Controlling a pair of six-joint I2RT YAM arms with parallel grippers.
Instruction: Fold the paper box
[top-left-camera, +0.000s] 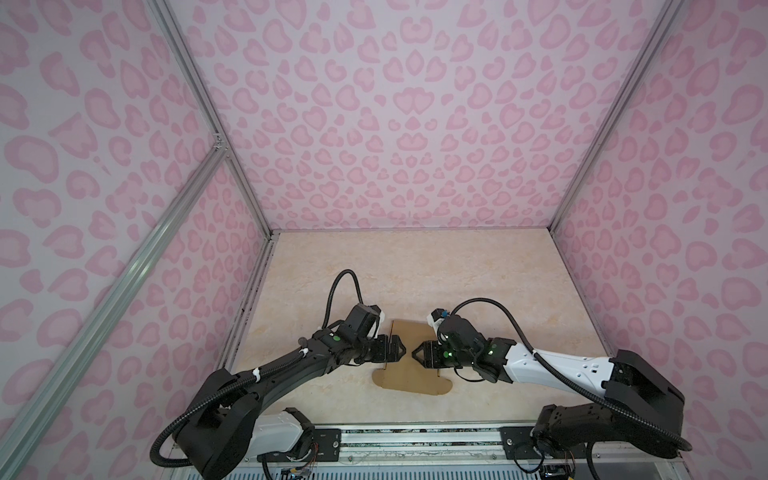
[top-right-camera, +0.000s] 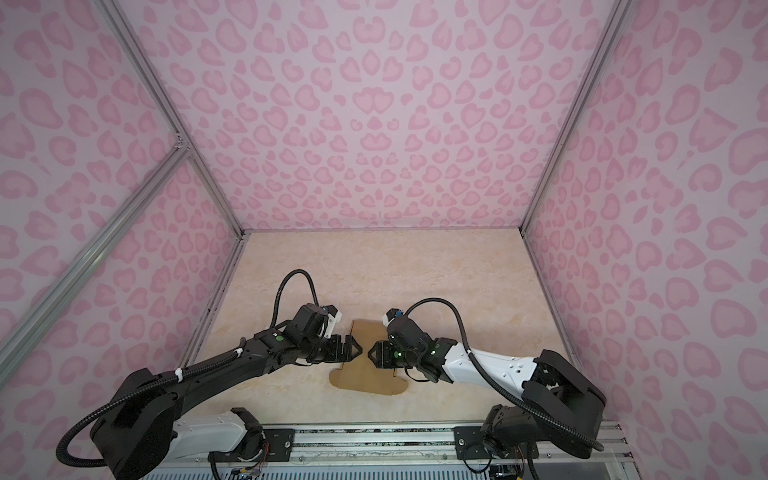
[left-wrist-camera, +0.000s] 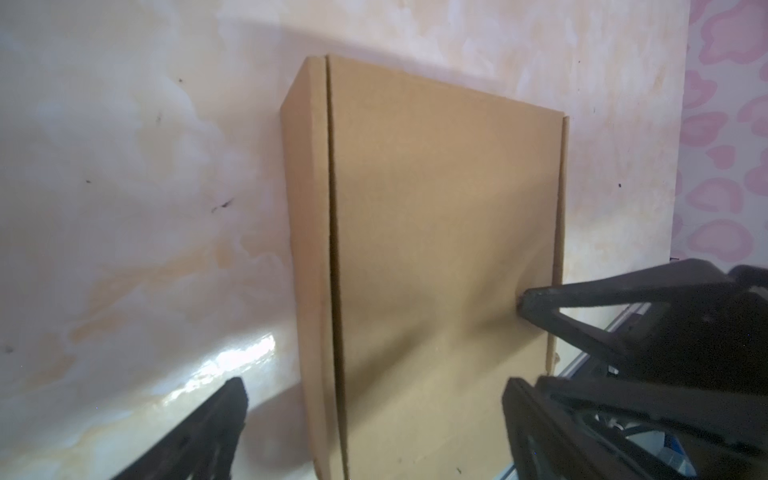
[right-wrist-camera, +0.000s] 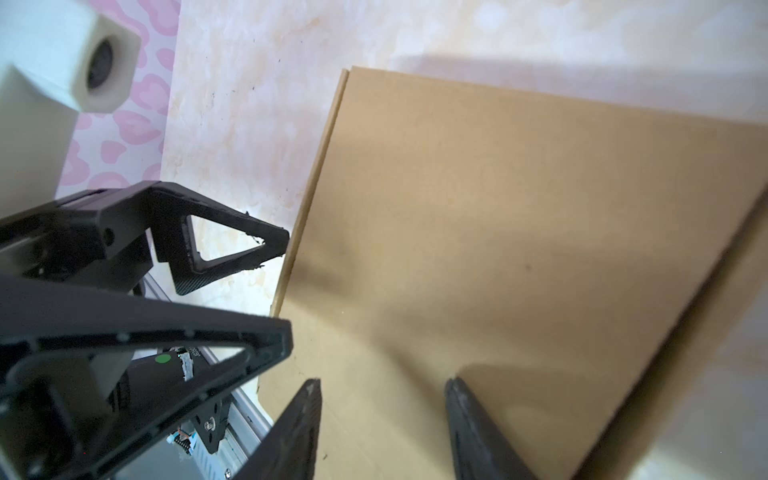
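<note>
Both top views are looking down from high over the table (top-left-camera: 415, 270); both wrist views are peering closely at the same paper box (left-wrist-camera: 436, 249).

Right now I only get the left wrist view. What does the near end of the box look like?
Observer: In both top views the box widens at its near end into rounded flaps that lie flat on the table.
Operator: Are the right fingers holding anything?
Observer: No. The right wrist view shows the right fingers apart, with bare cardboard between them.
Operator: How do the two arms stand?
Observer: In a top view the left fingers and the right ones point at each other over the box, a small gap apart.
</note>
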